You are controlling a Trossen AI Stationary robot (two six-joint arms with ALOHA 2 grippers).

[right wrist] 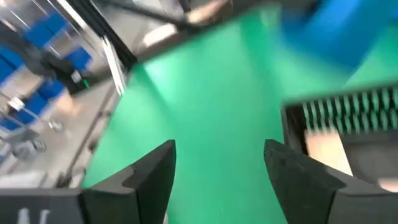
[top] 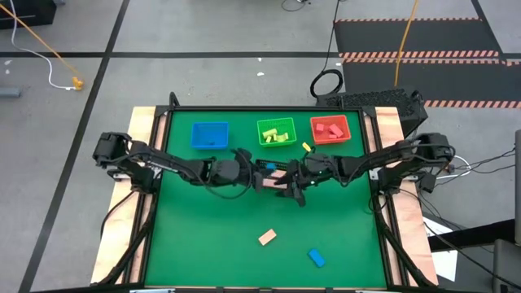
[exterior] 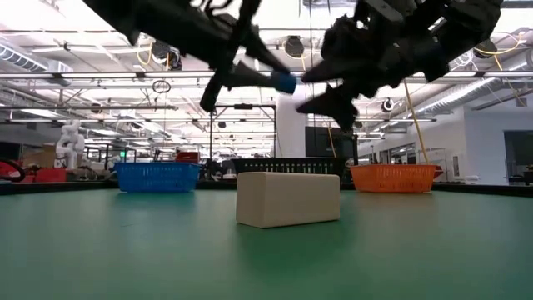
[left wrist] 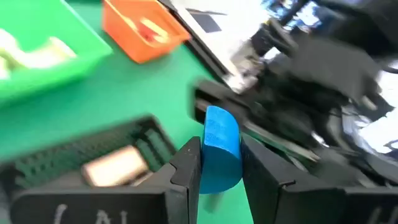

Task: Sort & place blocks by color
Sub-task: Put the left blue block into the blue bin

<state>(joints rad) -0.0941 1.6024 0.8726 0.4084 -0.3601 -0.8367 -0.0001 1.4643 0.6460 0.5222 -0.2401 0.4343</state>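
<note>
My left gripper [top: 262, 168] is raised above the table's middle, over the black mesh tray [left wrist: 74, 163], shut on a blue block [left wrist: 221, 146]. My right gripper [right wrist: 217, 163] is open and empty close beside it, raised as well [exterior: 331, 93]. A tan block [left wrist: 115, 167] lies inside the mesh tray. On the green mat rest a tan block [top: 267, 237] and a blue block [top: 316, 258]. The green tray [top: 276, 132] and the red tray [top: 330, 129] hold blocks of their own colours. My left gripper pinches the blue block between its two fingers [left wrist: 189, 163], one on each flat side. The block's rounded end [left wrist: 219, 119] sticks out past the fingertips. The block is lifted clear of the table and the mesh tray [exterior: 286, 82].
The blue tray [top: 209, 135], green tray and red tray stand in a row along the far edge. Both arms meet over the table's middle, with the right arm [left wrist: 323, 81] just beyond my left fingers. The mat's near half carries only the two loose blocks.
</note>
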